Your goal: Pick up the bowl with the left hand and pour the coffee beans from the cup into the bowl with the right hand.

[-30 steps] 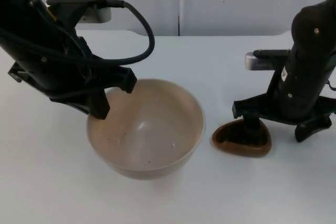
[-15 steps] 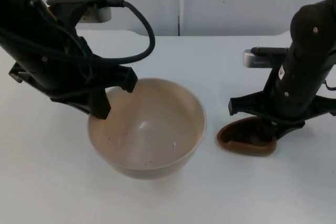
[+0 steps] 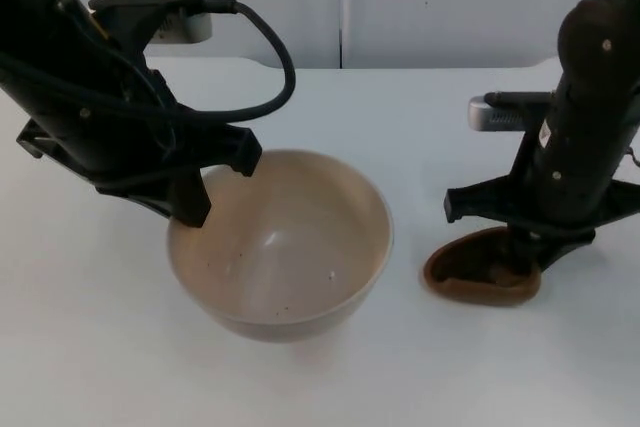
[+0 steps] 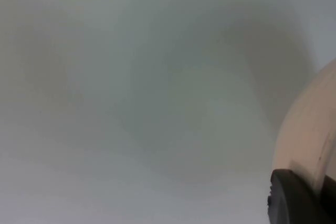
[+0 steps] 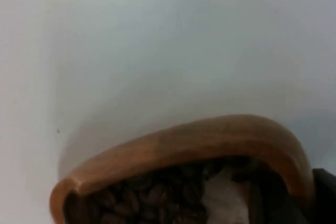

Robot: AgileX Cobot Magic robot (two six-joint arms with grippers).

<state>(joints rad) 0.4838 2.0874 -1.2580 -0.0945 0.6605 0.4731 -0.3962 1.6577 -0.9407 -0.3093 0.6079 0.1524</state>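
Your right pincer (image 3: 520, 252) sits down on the far rim of the brown cup (image 3: 480, 272), one finger inside and one outside, clamped on the wall as far as the top view lets you judge. The cup looks tipped a little toward the bowl, its near edge low at the counter (image 3: 450, 367). The right wrist view shows the coffee beans (image 5: 152, 195) heaped inside against the cup's curved wooden rim (image 5: 210, 137), with something pale among them that you cannot make out.

Your left pincer (image 3: 195, 202) is closed on the far-left rim of the cream bowl (image 3: 280, 247), one finger (image 3: 190, 202) reaching down the inside wall. In the left wrist view a black fingertip (image 4: 296, 198) lies against the bowl's pale outer wall (image 4: 310, 129). Whether the bowl is off the counter you cannot tell; its inside holds only a few dark specks.

For the step in hand, lift the cup level first so no beans slide over the low edge. Carry it across the gap to the bowl, which stands just beside it. Bring the cup's narrow end over the bowl's middle, not its rim, before you tilt. Tilt slowly; beans bounce off a hard bowl.

Nothing lies between cup and bowl. Mind the left arm and its finger inside the bowl's far-left side, and pour toward the near-right half. The grey wall (image 3: 450, 7) stands well behind both.
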